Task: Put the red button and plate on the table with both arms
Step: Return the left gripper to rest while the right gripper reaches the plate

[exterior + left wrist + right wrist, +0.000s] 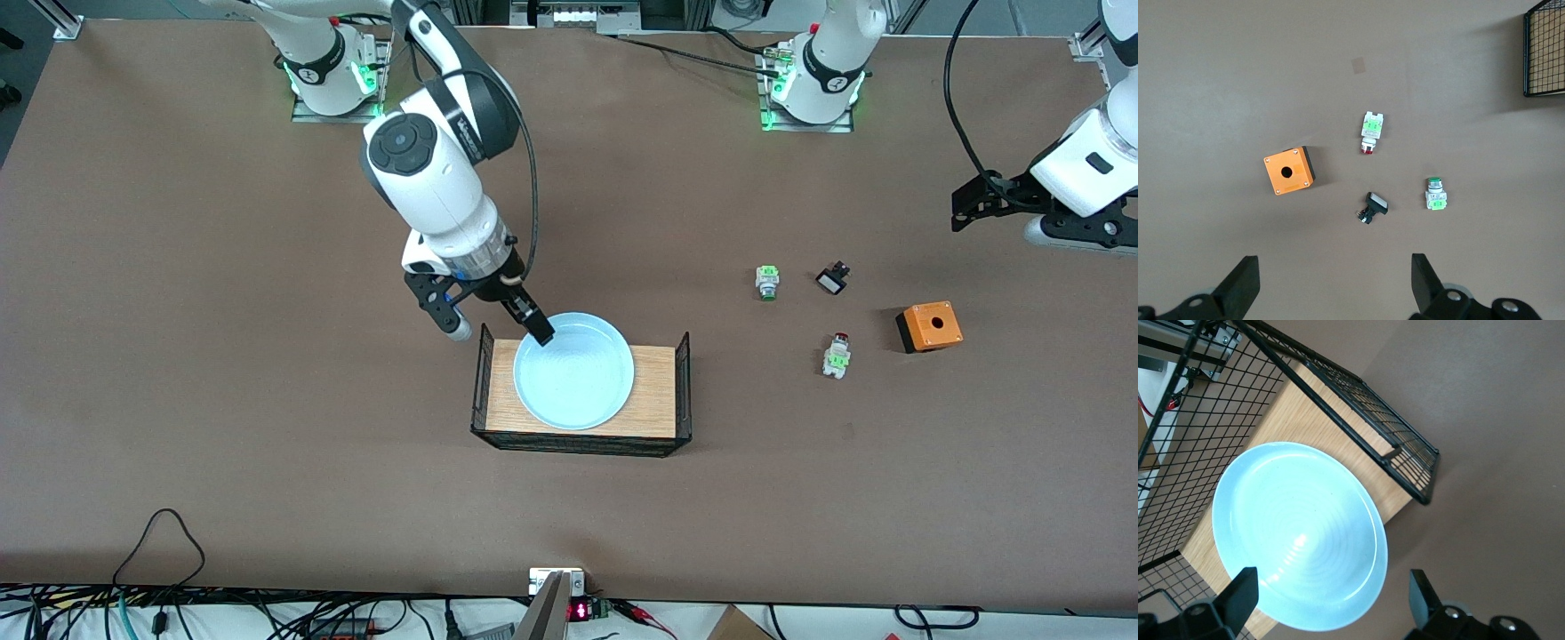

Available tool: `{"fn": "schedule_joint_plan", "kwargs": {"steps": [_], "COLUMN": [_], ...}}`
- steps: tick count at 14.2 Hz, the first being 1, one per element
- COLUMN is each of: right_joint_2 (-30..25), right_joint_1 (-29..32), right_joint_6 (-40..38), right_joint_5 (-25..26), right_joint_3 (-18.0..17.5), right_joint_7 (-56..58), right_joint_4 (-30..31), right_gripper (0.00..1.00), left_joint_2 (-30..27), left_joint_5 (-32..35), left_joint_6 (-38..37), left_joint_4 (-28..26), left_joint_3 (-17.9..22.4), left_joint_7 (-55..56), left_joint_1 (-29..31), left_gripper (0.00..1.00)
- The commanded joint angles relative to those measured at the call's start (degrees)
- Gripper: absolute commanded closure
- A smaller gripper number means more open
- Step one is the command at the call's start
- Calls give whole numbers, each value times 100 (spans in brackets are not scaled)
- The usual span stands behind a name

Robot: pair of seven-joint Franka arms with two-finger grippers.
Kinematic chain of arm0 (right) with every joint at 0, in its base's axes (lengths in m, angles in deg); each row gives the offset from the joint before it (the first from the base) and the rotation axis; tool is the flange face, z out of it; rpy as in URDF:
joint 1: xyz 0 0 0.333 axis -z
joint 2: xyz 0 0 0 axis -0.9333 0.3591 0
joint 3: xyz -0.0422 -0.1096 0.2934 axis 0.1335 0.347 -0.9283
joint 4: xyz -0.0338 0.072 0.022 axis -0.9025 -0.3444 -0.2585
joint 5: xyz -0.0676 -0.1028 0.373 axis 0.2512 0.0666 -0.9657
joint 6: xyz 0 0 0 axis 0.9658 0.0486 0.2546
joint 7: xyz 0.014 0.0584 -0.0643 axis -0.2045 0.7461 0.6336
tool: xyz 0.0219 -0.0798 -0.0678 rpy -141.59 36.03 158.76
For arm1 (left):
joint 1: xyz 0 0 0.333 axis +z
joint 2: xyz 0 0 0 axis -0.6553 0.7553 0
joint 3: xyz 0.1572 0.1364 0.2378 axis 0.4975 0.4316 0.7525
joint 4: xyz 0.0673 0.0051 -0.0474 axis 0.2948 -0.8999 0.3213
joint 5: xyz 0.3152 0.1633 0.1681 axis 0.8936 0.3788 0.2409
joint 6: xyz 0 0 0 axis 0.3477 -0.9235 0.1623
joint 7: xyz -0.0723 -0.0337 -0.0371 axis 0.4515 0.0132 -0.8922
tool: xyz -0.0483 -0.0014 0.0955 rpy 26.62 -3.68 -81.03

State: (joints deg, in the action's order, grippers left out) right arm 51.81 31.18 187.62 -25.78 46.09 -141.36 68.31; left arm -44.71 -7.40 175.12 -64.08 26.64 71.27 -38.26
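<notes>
Plate (1301, 540) sits below wide-open right fingers (1241, 590).

Front view: high camera across table (222, 356), facing robot bases, looking steeply down; whole tabletop in frame, far off.

Left wrist view: camera on left wrist, looking straight down from height over switches and orange box (1289, 171); tray (1545, 50) corner at frame edge.

Right wrist view: camera on right wrist, close above plate (1300, 535) in tray.

Shared: front view covers both wrist patches; wrist views share only tray.
</notes>
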Motion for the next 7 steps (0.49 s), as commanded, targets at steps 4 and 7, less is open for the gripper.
{"fn": "schedule_joint_plan", "kwargs": {"steps": [4,7], "right_joint_2": [402,499], "right_joint_1": [-63,-45], "right_joint_6": [252,261], "right_joint_5": [-93,-93], "right_joint_3": [43,43], "right_joint_7": [-236,-430], "right_joint_4": [-173,-173], "right_gripper": [0,0], "left_joint_2": [26,26], "left_joint_5": [-72,-72], "left_joint_6": [-232,-268], "left_joint_4": [106,106], "left_joint_3": [71,80], "left_joint_7": [162,162], "left_joint_1": [-66,-40], "left_gripper": [0,0]}}
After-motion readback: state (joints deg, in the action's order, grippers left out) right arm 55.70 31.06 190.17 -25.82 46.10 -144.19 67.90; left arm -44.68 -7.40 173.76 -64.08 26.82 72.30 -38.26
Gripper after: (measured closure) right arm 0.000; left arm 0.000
